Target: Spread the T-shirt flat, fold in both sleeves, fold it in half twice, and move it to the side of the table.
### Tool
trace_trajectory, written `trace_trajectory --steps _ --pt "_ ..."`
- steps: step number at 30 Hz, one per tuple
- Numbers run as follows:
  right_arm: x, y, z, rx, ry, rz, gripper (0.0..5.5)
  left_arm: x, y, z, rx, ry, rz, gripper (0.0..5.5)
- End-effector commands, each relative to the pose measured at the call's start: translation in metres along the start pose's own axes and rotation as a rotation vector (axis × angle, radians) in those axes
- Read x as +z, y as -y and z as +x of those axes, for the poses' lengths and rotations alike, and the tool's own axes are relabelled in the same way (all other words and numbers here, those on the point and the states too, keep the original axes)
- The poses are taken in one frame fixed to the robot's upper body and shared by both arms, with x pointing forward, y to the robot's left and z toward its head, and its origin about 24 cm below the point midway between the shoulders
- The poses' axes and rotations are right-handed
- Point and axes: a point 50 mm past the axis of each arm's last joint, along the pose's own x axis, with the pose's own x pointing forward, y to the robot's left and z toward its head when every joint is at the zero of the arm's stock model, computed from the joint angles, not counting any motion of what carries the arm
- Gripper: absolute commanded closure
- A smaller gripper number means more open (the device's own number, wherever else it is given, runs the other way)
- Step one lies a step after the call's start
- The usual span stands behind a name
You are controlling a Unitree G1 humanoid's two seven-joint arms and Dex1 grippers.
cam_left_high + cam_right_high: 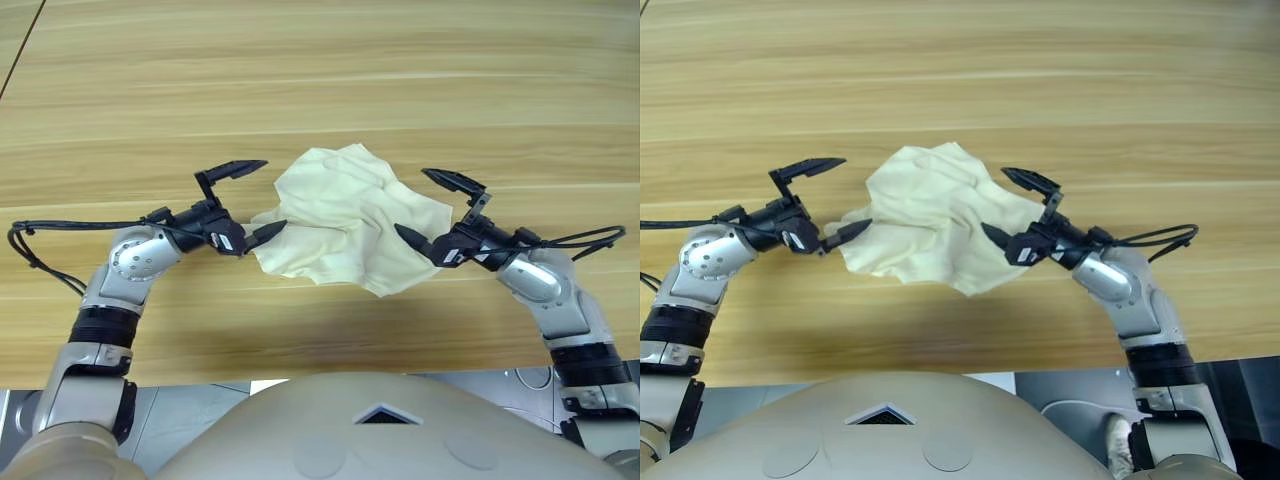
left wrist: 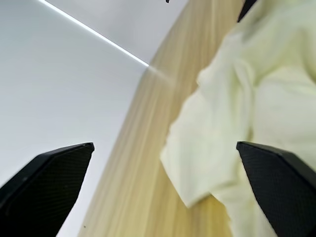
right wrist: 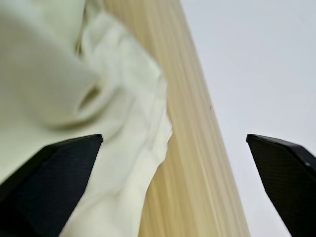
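Cream T-shirt (image 1: 345,220) sits crumpled at centre frame on your bench (image 1: 300,60); left pincer (image 1: 272,195) gapes wide at its left edge, right pincer (image 1: 412,200) gapes wide at its right. Pinch one layer of cloth each side, I'd say, then draw apart evenly and low.

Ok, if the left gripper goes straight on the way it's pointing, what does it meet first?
The crumpled T-shirt: the open left gripper points at its left edge, lower finger seemingly at the cloth, though depth is unclear.

Left gripper (image 1: 275,194) and right gripper (image 1: 411,200) — both gaping.
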Motion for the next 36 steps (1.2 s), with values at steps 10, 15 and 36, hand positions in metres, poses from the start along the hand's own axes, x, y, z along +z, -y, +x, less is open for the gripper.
trace_trajectory --steps 10,15,36 --pt "-0.036 -0.032 0.009 0.21 -0.228 -0.163 0.1 -0.028 0.057 -0.022 -0.438 -0.191 0.021 0.14" --pt "-0.058 -0.023 -0.011 0.234 -0.345 -0.208 0.1 -0.044 0.06 -0.042 -0.626 -0.314 0.098 0.14" --pt "-0.023 0.019 -0.008 -0.009 -0.137 -0.106 0.1 -0.04 0.001 -0.04 -0.268 -0.232 0.062 0.14"
